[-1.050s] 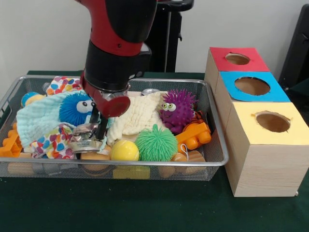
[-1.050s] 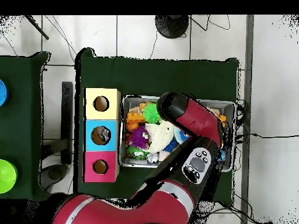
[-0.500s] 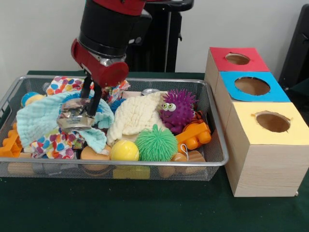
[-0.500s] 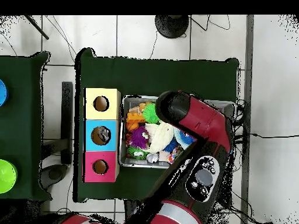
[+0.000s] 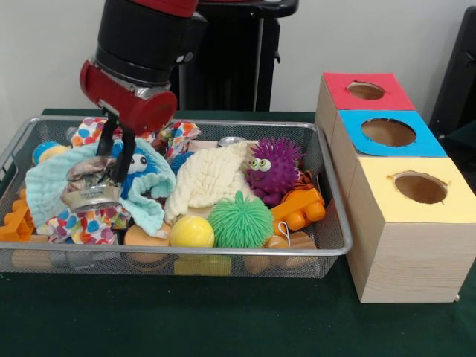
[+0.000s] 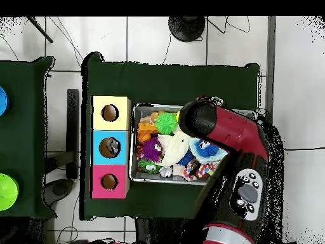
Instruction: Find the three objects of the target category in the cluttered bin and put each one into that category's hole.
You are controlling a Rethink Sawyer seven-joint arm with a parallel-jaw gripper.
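Note:
In the front view my gripper (image 5: 111, 171) hangs over the left part of the wire basket (image 5: 327, 245), shut on a crushed silvery can (image 5: 88, 190) that is lifted just above the cloths. Under it lie a light blue cloth (image 5: 49, 186) and a blue fuzzy ball (image 5: 140, 161). A second can (image 5: 233, 141) lies at the basket's back. To the right stand the red box (image 5: 364, 100), the blue box (image 5: 387, 134) and the yellow box (image 5: 416, 190), each with a hole on top. In the overhead view the arm (image 6: 219, 126) hides the gripper and the can.
The basket also holds a purple spiky ball (image 5: 274, 168), a green spiky ball (image 5: 240, 220), a yellow ball (image 5: 192, 232), a cream cloth (image 5: 208, 178), an orange block (image 5: 299, 208) and a colourful cloth (image 5: 80, 223). The overhead view shows the boxes (image 6: 109, 147) left of the basket (image 6: 133, 166).
The gripper has risen out of the clutter with the can in it and moved left in the front view. The blue fuzzy ball is now partly covered by the light blue cloth.

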